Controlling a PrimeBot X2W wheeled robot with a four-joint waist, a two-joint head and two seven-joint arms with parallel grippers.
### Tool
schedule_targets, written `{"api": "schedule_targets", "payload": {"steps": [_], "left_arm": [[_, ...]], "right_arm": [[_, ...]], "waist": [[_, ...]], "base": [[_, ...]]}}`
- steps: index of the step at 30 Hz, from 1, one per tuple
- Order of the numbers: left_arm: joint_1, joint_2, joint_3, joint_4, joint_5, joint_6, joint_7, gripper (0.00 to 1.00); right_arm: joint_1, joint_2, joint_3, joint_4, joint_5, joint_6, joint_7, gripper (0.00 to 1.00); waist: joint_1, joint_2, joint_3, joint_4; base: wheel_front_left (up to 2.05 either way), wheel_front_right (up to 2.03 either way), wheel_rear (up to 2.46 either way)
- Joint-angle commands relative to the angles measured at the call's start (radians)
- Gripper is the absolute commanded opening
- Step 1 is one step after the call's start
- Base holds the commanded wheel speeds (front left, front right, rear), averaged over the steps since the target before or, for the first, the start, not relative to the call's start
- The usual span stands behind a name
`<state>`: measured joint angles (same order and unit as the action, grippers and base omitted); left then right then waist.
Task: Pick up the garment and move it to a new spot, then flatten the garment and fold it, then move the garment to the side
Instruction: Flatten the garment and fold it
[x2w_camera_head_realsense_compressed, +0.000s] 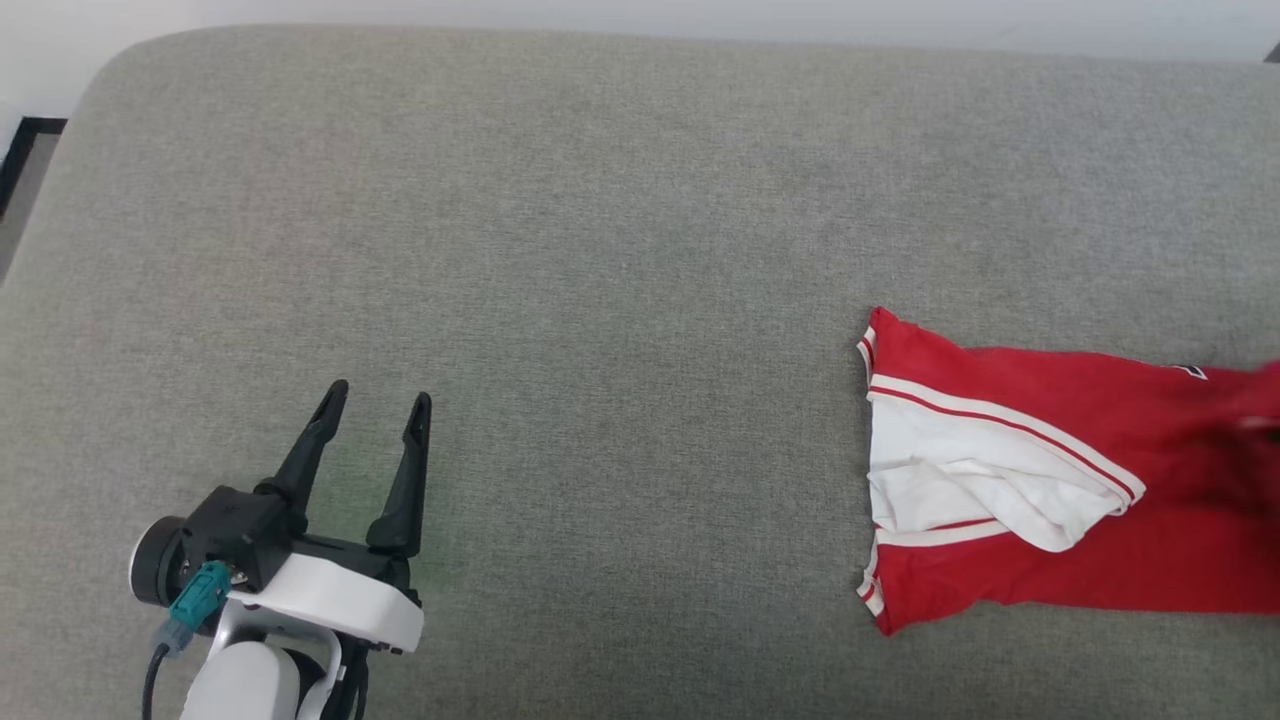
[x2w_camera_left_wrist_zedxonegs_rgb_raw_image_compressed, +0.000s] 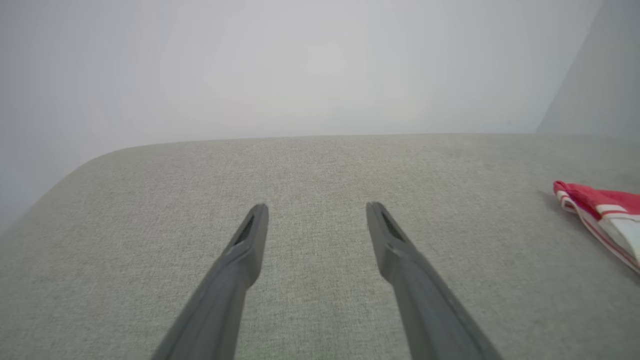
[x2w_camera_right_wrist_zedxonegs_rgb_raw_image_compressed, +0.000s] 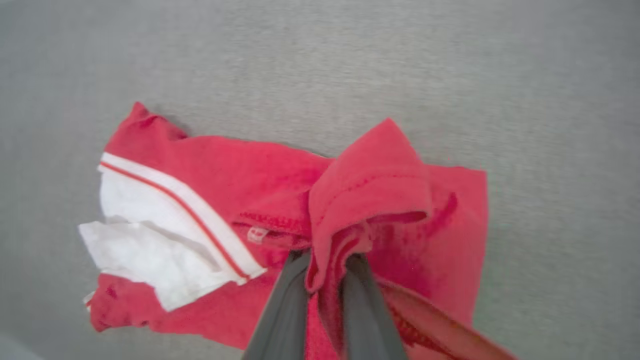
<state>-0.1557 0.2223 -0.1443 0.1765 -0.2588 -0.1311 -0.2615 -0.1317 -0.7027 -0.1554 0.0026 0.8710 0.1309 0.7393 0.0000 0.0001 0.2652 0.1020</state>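
Note:
The garment (x2w_camera_head_realsense_compressed: 1050, 470) is a red shirt with white sleeves and striped trim, lying crumpled on the grey cushion at the right and running off the head view's right edge. Its near corner shows at the right of the left wrist view as the garment (x2w_camera_left_wrist_zedxonegs_rgb_raw_image_compressed: 605, 215). My right gripper (x2w_camera_right_wrist_zedxonegs_rgb_raw_image_compressed: 325, 270) is shut on a bunched red fold of the garment (x2w_camera_right_wrist_zedxonegs_rgb_raw_image_compressed: 370, 175), which drapes over the fingertips. My left gripper (x2w_camera_head_realsense_compressed: 380, 395) hangs open over bare cushion at the lower left, far from the shirt, and its fingers stand apart in the left wrist view, left gripper (x2w_camera_left_wrist_zedxonegs_rgb_raw_image_compressed: 317, 210).
The wide grey fabric cushion (x2w_camera_head_realsense_compressed: 600, 250) bears everything, with its rounded back-left corner against a pale wall (x2w_camera_left_wrist_zedxonegs_rgb_raw_image_compressed: 300, 60). A dark-edged strip (x2w_camera_head_realsense_compressed: 25, 150) of floor lies past the cushion's left side.

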Motion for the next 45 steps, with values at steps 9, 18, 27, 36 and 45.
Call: {"api": "schedule_targets", "payload": {"steps": [9, 18, 27, 36, 45], "left_arm": [[0.017, -0.021, 0.005, -0.009, -0.006, 0.001, -0.005, 1.0], [-0.003, -0.035, -0.006, -0.009, -0.013, 0.001, -0.005, 1.0], [-0.021, -0.046, -0.021, -0.002, -0.022, 0.001, -0.005, 1.0], [-0.004, -0.04, -0.007, 0.004, -0.027, 0.001, -0.005, 1.0], [0.02, -0.017, -0.007, 0.016, -0.018, 0.001, -0.005, 1.0]], "right_arm": [[-0.032, 0.083, 0.205, -0.163, -0.042, 0.0, 0.05, 0.0], [-0.149, 0.141, 0.387, -0.141, -0.087, 0.0, 0.059, 0.0], [-0.24, 0.172, 0.525, 0.002, -0.096, 0.0, 0.003, 0.0], [-0.275, 0.159, 0.586, 0.081, -0.074, 0.0, -0.103, 1.0], [-0.247, 0.114, 0.56, 0.058, -0.023, 0.0, -0.148, 1.0]], "waist": [[0.0, -0.0001, -0.012, 0.031], [0.0, -0.0001, 0.011, 0.053], [0.0, -0.0001, 0.03, 0.069], [0.0, -0.0001, 0.015, 0.06], [0.0, -0.0001, -0.046, 0.002]], "base": [[0.0, 0.0, 0.0], [0.0, 0.0, 0.0], [0.0, 0.0, 0.0], [0.0, 0.0, 0.0], [0.0, 0.0, 0.0]]}}
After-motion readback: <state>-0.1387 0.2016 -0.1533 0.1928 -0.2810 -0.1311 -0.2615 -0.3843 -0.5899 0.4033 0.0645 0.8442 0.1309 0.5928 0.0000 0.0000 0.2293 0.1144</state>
